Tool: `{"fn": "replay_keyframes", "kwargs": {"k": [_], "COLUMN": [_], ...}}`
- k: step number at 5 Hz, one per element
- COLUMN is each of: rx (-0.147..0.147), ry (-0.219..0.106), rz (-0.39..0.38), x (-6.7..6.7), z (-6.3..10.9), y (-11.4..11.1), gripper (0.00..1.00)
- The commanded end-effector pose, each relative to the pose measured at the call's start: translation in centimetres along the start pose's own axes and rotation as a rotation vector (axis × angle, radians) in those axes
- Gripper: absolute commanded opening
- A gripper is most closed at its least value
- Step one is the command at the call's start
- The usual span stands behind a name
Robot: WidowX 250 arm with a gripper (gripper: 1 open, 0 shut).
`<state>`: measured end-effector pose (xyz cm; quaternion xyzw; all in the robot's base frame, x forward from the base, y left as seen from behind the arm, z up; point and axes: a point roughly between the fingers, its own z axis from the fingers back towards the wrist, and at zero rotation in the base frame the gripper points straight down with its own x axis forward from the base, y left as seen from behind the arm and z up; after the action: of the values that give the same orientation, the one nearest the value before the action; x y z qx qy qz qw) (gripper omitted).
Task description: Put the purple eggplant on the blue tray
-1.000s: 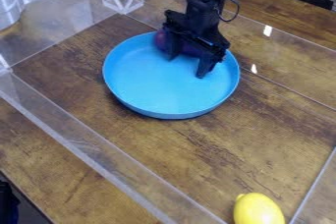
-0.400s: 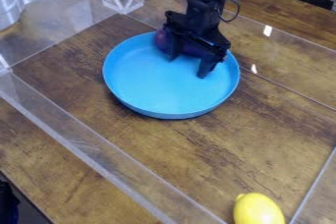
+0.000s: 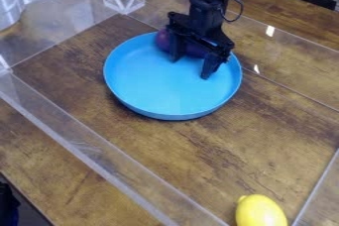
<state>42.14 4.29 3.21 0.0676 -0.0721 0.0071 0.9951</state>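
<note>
Wooden table (image 3: pixel 79 91): purple eggplant (image 3: pixel 165 40) just behind open fingers (image 3: pixel 181 50), on blue tray (image 3: pixel 153 96).

The blue tray (image 3: pixel 159 91) looks like smooth matt plastic on a dark, grainy wooden table (image 3: pixel 265 151) walled by clear glossy panels (image 3: pixel 79 136), with a shiny yellow lemon-shaped object (image 3: pixel 261 211) near right.

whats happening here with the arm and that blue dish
A single robot arm is reaching down over the far side of the blue tray, which sits on a wooden table. Its gripper is open, fingers spread. The purple eggplant is only partly visible, tucked behind the gripper at the tray's far rim, so whether it rests in the tray is hard to tell. A yellow lemon lies apart near the front edge.
</note>
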Motion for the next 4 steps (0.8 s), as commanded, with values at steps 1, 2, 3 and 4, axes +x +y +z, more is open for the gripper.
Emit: {"fn": "replay_keyframes", "kwargs": {"k": [1,2,3,4], "rx": [-0.004,-0.009,-0.014,-0.02], "ry": [-0.047,-0.046,-0.045,-0.045], "rz": [0.008,0.011,0.014,0.018], "x": [0.93,0.97,1.01,1.08], "z": [1.42,1.5,1.67,2.03], "y": [0.02,-0.04,-0.09,-0.12], "gripper": [1.0,1.0,1.0,1.0]}}
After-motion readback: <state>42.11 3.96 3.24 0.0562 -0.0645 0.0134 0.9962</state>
